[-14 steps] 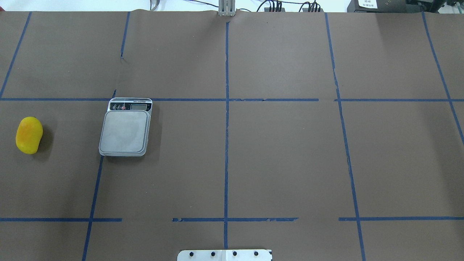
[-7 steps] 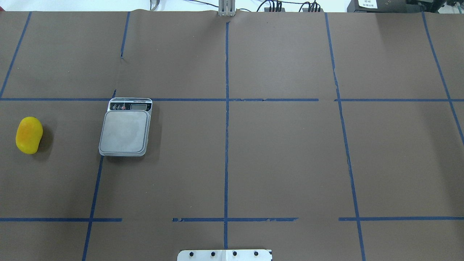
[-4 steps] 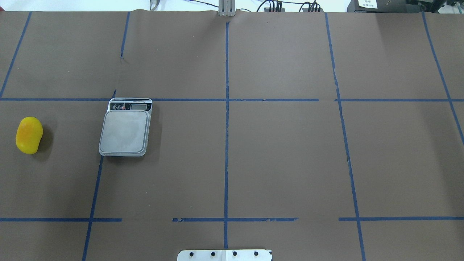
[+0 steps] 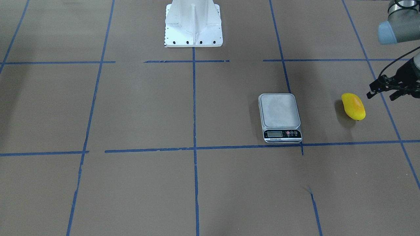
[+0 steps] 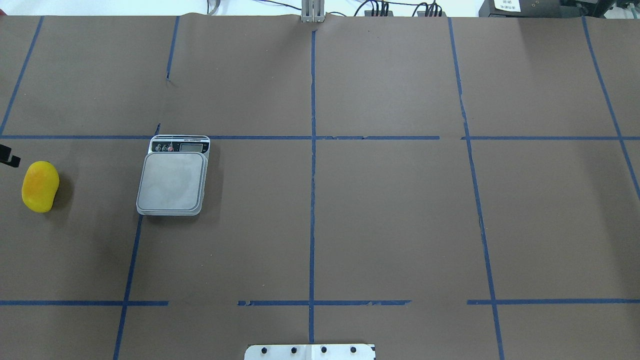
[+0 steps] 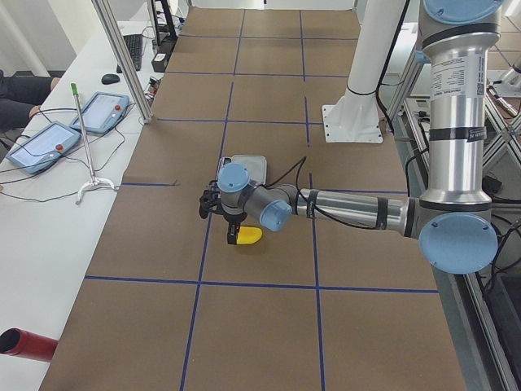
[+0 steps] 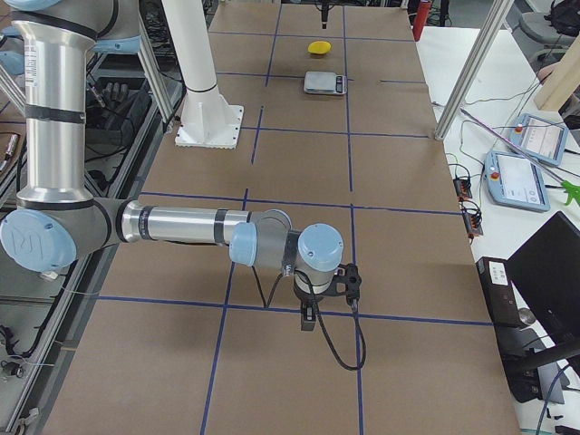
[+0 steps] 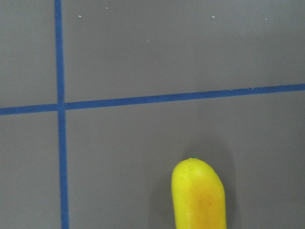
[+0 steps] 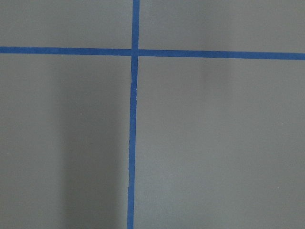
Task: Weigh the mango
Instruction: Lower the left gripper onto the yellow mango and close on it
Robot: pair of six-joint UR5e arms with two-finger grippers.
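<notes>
The mango [image 5: 40, 186], yellow with an orange blush, lies on the brown table at the far left of the overhead view. It also shows in the front view [image 4: 353, 106] and at the bottom of the left wrist view [image 8: 199, 195]. The grey scale [image 5: 172, 181] stands apart from it, its platform bare and its display on the far side. My left gripper [image 4: 380, 96] hovers open just beyond the mango, not touching it; one fingertip [image 5: 11, 159] shows at the overhead view's left edge. My right gripper [image 7: 326, 292] shows only in the exterior right view, far from both; I cannot tell its state.
Blue tape lines cross the brown table cover. The white robot base plate [image 4: 193, 24] stands at the robot's edge of the table. A side bench with tablets [image 6: 49, 138] and cables runs along the far edge.
A fingertip of my left gripper has come into the overhead view at the left edge, beside the mango. The mango and the scale have not moved.
</notes>
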